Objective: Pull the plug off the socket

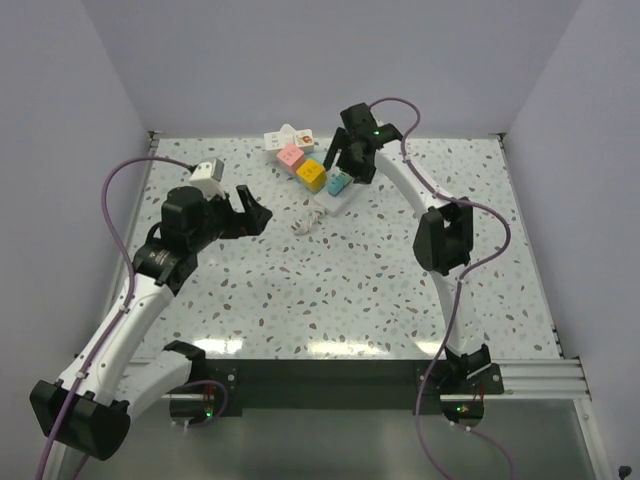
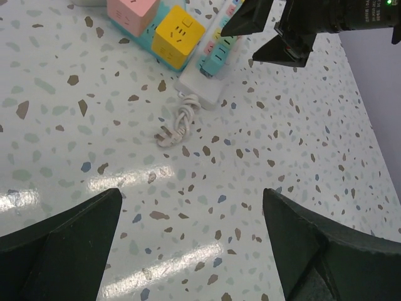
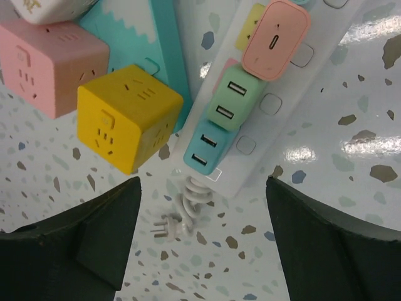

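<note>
No words, numbers or brand names can be read anywhere. A white cube socket (image 3: pixel 53 9), cut off at the top edge of the right wrist view, carries a small orange-brown mark too blurred to make out. The yellow cube socket (image 3: pixel 125 116) and the power strip (image 3: pixel 316 88) show only plain slots and ports.

The desk (image 3: pixel 369 88) is a smooth, glossy, speckled surface that throws back white glare. The right jaws are dark matt plastic. Just ahead of them, the power strip (image 3: pixel 313 75) is smooth white plastic with a soft sheen. The pink plug (image 3: pixel 276 37), green plug (image 3: pixel 233 97) and blue plug (image 3: pixel 205 150) seated in it look like satin plastic, as do the yellow cube (image 3: pixel 128 116) and pink cube (image 3: pixel 53 69). Between the jaws, the white cord (image 3: pixel 191 200) looks rubbery and matt, and its prongs (image 3: pixel 160 229) are bare metal.
</note>
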Controlling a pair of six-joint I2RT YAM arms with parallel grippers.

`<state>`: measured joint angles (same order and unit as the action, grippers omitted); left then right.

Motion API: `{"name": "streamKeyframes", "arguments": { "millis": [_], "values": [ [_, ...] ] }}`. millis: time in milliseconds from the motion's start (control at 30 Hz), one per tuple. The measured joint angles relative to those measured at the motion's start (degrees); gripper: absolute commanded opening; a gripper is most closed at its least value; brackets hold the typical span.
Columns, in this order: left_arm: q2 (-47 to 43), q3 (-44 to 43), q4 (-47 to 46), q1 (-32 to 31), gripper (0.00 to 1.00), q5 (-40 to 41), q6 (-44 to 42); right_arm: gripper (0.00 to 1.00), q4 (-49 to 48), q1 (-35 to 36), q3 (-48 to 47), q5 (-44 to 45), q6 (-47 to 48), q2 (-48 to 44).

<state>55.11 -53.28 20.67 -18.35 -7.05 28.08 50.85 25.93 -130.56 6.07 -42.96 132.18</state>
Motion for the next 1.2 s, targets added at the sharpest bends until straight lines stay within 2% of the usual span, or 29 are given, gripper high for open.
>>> {"name": "streamKeyframes", "arguments": {
  "millis": [167,300,400,433,533,567,633,667,733,800,967,1200],
  "values": [
    [-0.8,1.7,0.6,0.0,1.00,0.7,0.4,0.81,0.5,-0.5,-3.7,0.4,-4.9,5.6],
    [-0.8,2.2,1.4,0.0,1.00,1.4,0.4,0.75,0.6,-0.5,-4.7,0.0,-6.4,8.4],
    [-0.5,2.2,1.4,0.0,1.00,1.6,0.4,0.64,0.9,-0.4,-5.1,0.0,-7.3,9.9],
    [-0.4,2.3,1.4,0.0,1.00,1.6,0.4,0.56,1.1,-0.4,-5.5,-0.1,-7.5,10.3],
    [0.2,2.3,1.3,0.0,1.00,1.5,0.4,0.41,1.1,-0.4,-6.6,-0.7,-7.9,11.2],
    [0.3,2.3,1.3,0.0,1.00,1.5,0.4,0.31,1.2,-0.4,-6.9,-0.8,-7.9,11.4],
    [0.7,2.3,1.3,0.0,1.00,1.5,0.3,0.22,2.6,-0.4,-7.2,-0.7,-7.6,11.4],
    [0.8,2.3,1.3,0.0,1.00,1.4,0.3,0.12,3.0,-0.4,-7.2,-0.7,-7.1,11.1],
    [0.9,2.3,1.3,0.0,1.00,1.1,0.3,0.04,2.8,-0.4,-5.4,-0.7,-5.0,10.0],
    [1.0,2.4,1.1,0.0,1.00,0.5,0.2,0.00,1.9,-0.4,-0.7,-0.9,-2.0,7.0],
    [3.8,3.5,-1.0,0.0,1.00,-3.5,0.3,0.00,2.1,-0.4,15.8,-3.7,7.0,-3.5],
    [12.4,6.2,-6.8,-3.4,1.00,-8.4,1.1,0.00,-2.3,-0.5,48.1,-17.8,16.3,-25.0]
  ]
}}
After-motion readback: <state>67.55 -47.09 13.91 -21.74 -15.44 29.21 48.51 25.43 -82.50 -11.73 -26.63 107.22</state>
